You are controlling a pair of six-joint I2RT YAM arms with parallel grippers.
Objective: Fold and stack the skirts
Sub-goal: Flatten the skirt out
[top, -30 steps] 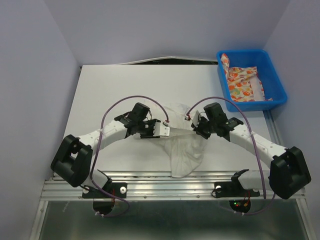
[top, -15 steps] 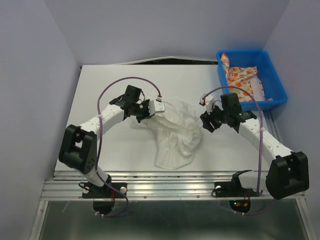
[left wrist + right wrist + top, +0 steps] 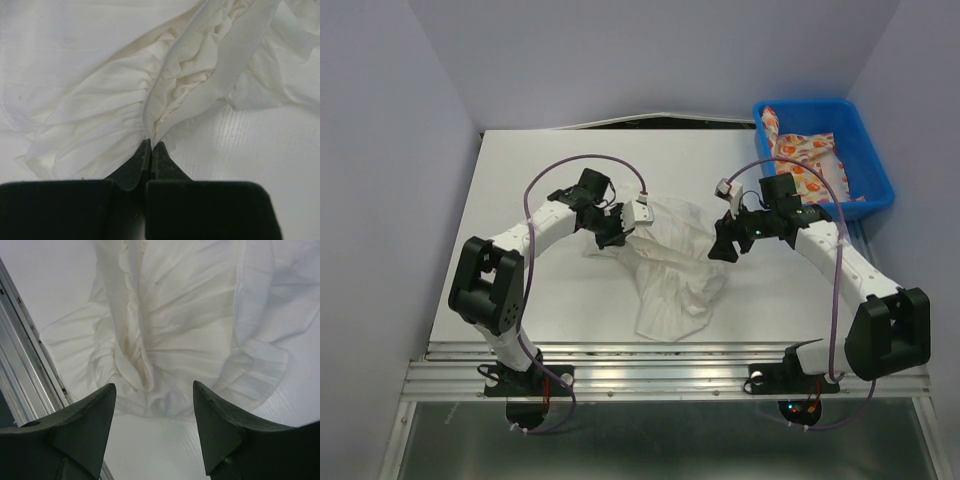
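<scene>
The white table [image 3: 520, 170] stood between pale lilac walls [image 3: 390, 120], with a ribbed metal rail [image 3: 660, 362] along its near edge. The white skirt [image 3: 670, 270] lay rumpled at the table's middle, 1 end trailing toward the rail. The left gripper [image 3: 151, 145] had its jaws pressed together on a ruffled fold at the skirt's left edge. The right gripper [image 3: 154, 385] held its 2 jaws apart above the skirt's right side, seemingly clear of the cloth. The printed skirt [image 3: 805, 170] lay inside the blue bin [image 3: 876, 196] at the far right corner.
</scene>
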